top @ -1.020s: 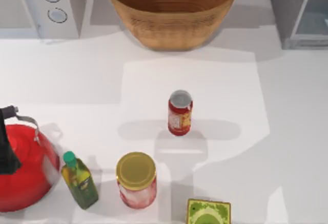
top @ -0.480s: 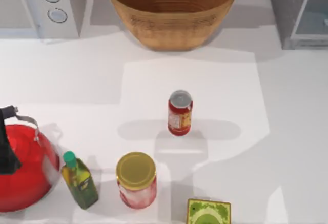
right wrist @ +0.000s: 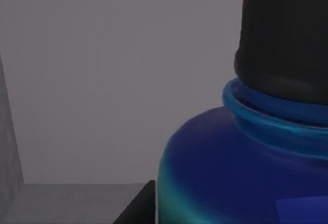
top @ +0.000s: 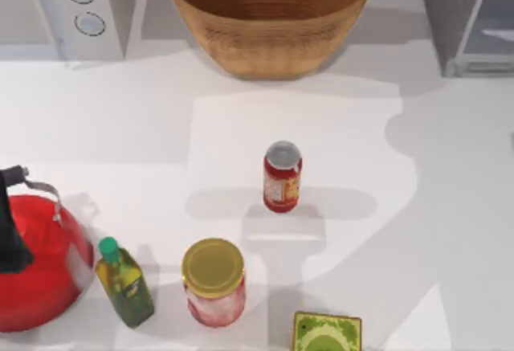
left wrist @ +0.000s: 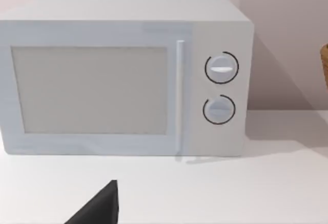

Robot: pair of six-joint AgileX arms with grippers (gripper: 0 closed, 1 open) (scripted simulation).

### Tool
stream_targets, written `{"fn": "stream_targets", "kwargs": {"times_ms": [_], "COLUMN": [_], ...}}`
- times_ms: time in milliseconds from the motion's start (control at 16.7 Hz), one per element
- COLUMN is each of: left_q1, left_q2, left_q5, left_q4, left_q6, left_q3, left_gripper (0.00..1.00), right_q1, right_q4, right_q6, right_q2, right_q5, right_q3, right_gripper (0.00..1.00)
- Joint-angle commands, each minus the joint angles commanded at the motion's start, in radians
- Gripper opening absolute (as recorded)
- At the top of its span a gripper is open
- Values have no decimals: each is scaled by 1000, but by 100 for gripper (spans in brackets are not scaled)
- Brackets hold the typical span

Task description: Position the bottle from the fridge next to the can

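The red can (top: 282,176) with a silver top stands upright at the middle of the table. At the table's back right corner is the grey fridge (top: 448,14) with its pale door panel. In the right wrist view the blue bottle (right wrist: 241,172) with its black cap (right wrist: 284,34) looms very close, upright against the fridge's grey inner wall (right wrist: 102,80). A black edge of my right gripper (right wrist: 137,209) sits right beside the bottle's body. A black part of my left gripper (left wrist: 98,208) hangs in front of the white microwave (left wrist: 123,75).
A wicker bowl (top: 270,15) stands at the back centre and the microwave (top: 72,6) at the back left. Along the front are a red kettle (top: 36,263), an olive oil bottle (top: 124,283), a yellow-lidded jar (top: 213,281) and a green box (top: 325,333).
A rounded shadow has spread over the table's right side, in front of the fridge. The can and the other objects have not moved.
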Motion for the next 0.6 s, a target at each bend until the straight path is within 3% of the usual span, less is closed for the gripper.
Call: {"fn": "stream_targets", "kwargs": {"times_ms": [360, 600], "left_q1": [0, 0], "left_q2": [0, 0], "left_q5": [0, 0], "left_q4": [0, 0], "left_q6": [0, 0], "left_q3": [0, 0], "left_gripper": [100, 100], "right_q1": [-7, -31], "right_q4": [21, 97], "right_q6": [1, 2], "right_q2": [-23, -131], "right_q5": [-4, -29], "right_q3": [-40, -232], "right_gripper": [0, 0]}}
